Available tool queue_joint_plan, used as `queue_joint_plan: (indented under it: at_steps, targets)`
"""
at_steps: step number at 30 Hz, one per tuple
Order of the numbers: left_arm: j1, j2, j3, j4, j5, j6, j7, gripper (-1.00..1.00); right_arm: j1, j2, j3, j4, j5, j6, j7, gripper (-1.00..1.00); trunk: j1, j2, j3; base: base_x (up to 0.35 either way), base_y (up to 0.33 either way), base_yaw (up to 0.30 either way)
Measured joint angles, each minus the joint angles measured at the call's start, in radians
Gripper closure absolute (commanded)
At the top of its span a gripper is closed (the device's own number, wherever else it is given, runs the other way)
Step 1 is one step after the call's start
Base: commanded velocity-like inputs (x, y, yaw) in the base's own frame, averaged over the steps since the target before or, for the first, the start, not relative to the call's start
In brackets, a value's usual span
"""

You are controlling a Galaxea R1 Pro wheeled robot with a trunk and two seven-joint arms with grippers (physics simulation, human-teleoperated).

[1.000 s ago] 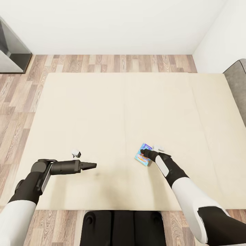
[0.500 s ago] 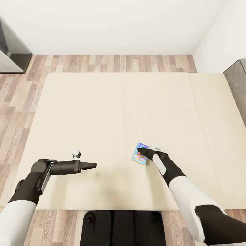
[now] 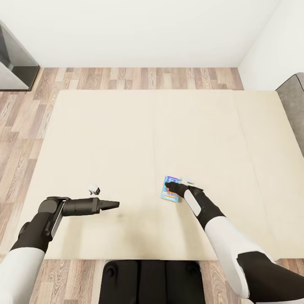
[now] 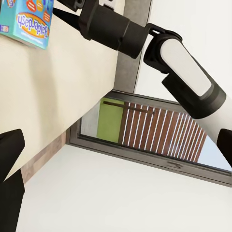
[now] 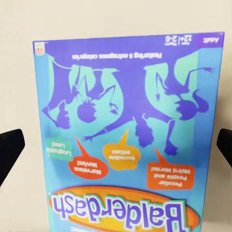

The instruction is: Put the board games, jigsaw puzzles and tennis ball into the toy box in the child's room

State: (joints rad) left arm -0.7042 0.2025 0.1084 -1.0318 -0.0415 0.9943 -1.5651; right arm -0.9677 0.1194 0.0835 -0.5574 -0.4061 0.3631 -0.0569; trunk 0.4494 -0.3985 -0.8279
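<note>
A small, mostly blue board game lies flat on the bed, near the front edge of its beige mattress. My right gripper hovers right over it, open. In the right wrist view the box spans the space between the two fingertips, and I cannot tell whether they touch it. My left gripper is held low over bare mattress to the left of the box, open with nothing in it. The left wrist view catches the box and my right arm.
Wood-plank floor surrounds the bed. A dark grey unit stands at the far left and the grey headboard at the right edge. White walls close the back. My base is against the bed's front.
My right gripper has moved left over the mattress, and the blue board game has shifted left with it. The left arm has not moved.
</note>
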Motion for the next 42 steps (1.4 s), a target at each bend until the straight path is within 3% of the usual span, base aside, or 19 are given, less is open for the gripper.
queue_joint_plan:
  at_steps: [11,22,28,42]
  targets:
    - [0.000,0.000,0.000,0.000,0.000,0.000,0.000,-1.00,0.000,0.015,0.001,0.001,0.000,0.000,0.000,-1.00,0.000,0.000,0.000,0.000,0.000,0.000]
    - [0.000,0.000,0.000,0.000,0.000,-0.002,0.000,-1.00,-0.019,0.023,0.043,-0.001,0.000,0.000,0.000,-1.00,0.000,0.000,0.000,0.000,0.000,0.000]
    - [0.000,0.000,0.000,0.000,0.000,-0.002,0.000,-1.00,-0.028,0.041,0.053,0.000,0.000,0.000,0.000,-1.00,0.000,0.000,0.000,0.000,0.000,0.000]
    - [0.000,0.000,0.000,0.000,0.000,-0.002,0.000,-1.00,-0.030,0.039,0.064,0.001,0.002,-0.001,-0.002,-1.00,0.000,0.000,0.000,0.000,0.000,0.000]
